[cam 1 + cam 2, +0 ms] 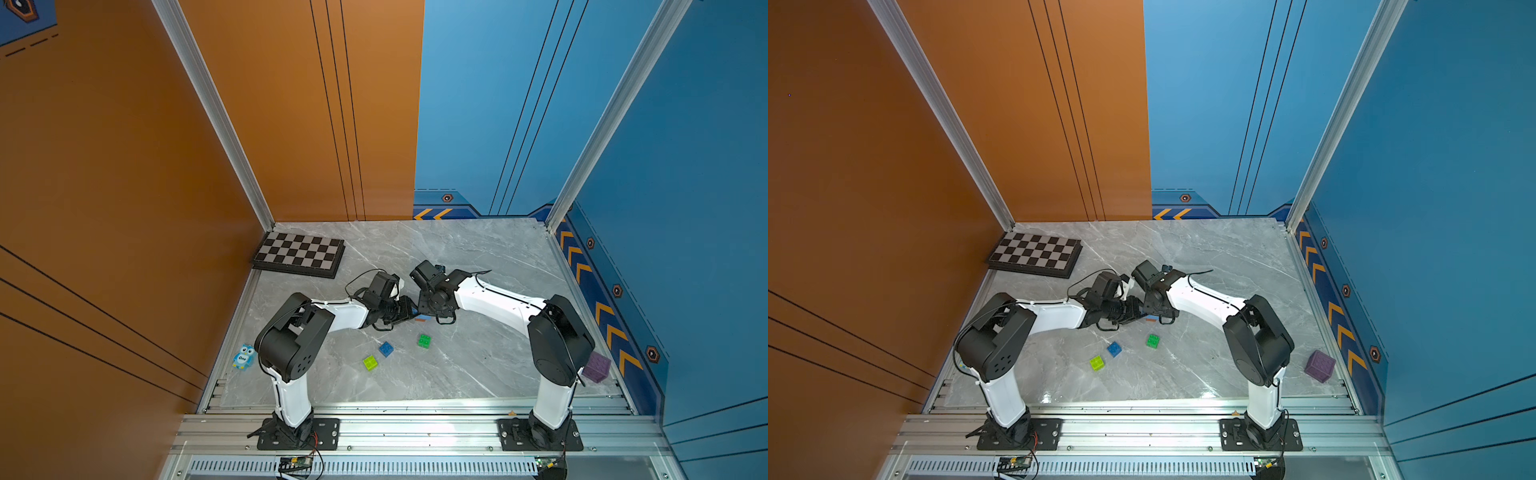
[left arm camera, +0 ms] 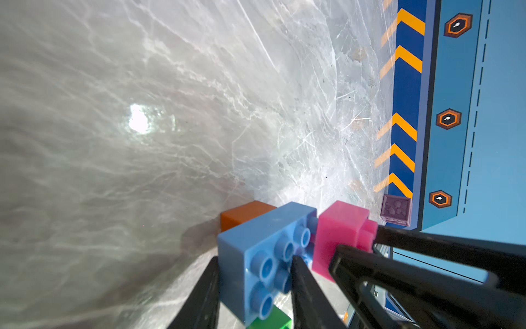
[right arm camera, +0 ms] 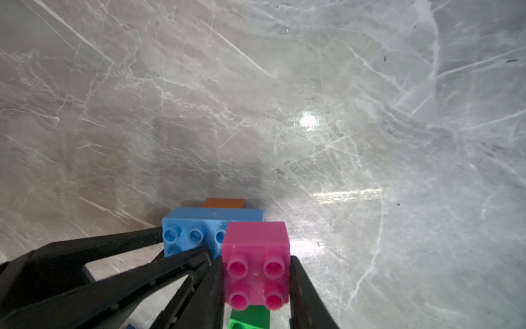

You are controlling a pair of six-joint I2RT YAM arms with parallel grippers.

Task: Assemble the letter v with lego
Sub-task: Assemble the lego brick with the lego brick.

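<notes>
Mid-table, my left gripper (image 2: 254,265) is shut on a light-blue lego brick (image 2: 262,250) that sits on an orange brick (image 2: 242,213). My right gripper (image 3: 257,267) is shut on a pink brick (image 3: 256,256), held against the studs at one end of the light-blue brick (image 3: 193,228). A stud shows in the narrow gap between them. In both top views the two grippers (image 1: 409,311) (image 1: 428,309) meet tip to tip and hide most of the stack. Loose on the table nearer the bases lie a green brick (image 1: 424,340), a dark blue brick (image 1: 386,348) and a lime brick (image 1: 370,362). No letter v shape is in view.
A folded chessboard (image 1: 299,253) lies at the far left corner. A blue owl toy (image 1: 243,356) stands by the left arm's elbow. A purple studded cube (image 1: 596,366) sits by the right wall behind the right arm. Walls enclose three sides.
</notes>
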